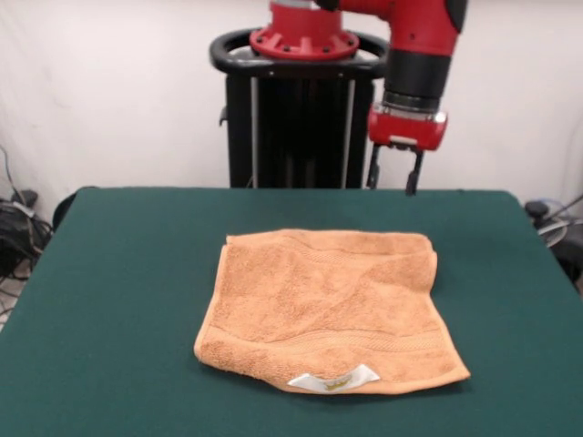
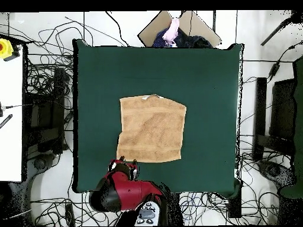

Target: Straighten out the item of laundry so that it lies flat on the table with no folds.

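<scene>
Nearest you in the front view: the towel (image 1: 328, 309) sits mid-surface (image 1: 109, 300), white label (image 1: 334, 380) on the near hem, woven band just behind it. Near edge looks flat enough. The left side looks a bit rolled or thick at the near left corner; hard to say if it's a real fold.

Further back, the far right corner bulges and looks doubled under or bunched. That's likely the fold left to fix. The far edge otherwise runs straight.

Beyond that, bare green surface, then the end effector (image 1: 394, 173) hanging over the far edge, well apart from the towel, two thin fingers spread with a clear gap, holding nothing.

In the overhead view the towel (image 2: 151, 129) reads roughly square and near centre, the end effector (image 2: 126, 166) just off its base-side corner. A box of cloth shows at the opposite edge, clear of the surface.

To do this well: come down on the bunched corner, pinch only the top layer at the very edge, lift low, and drag outward along the diagonal. Don't grab deep or you'll haul the whole towel.
</scene>
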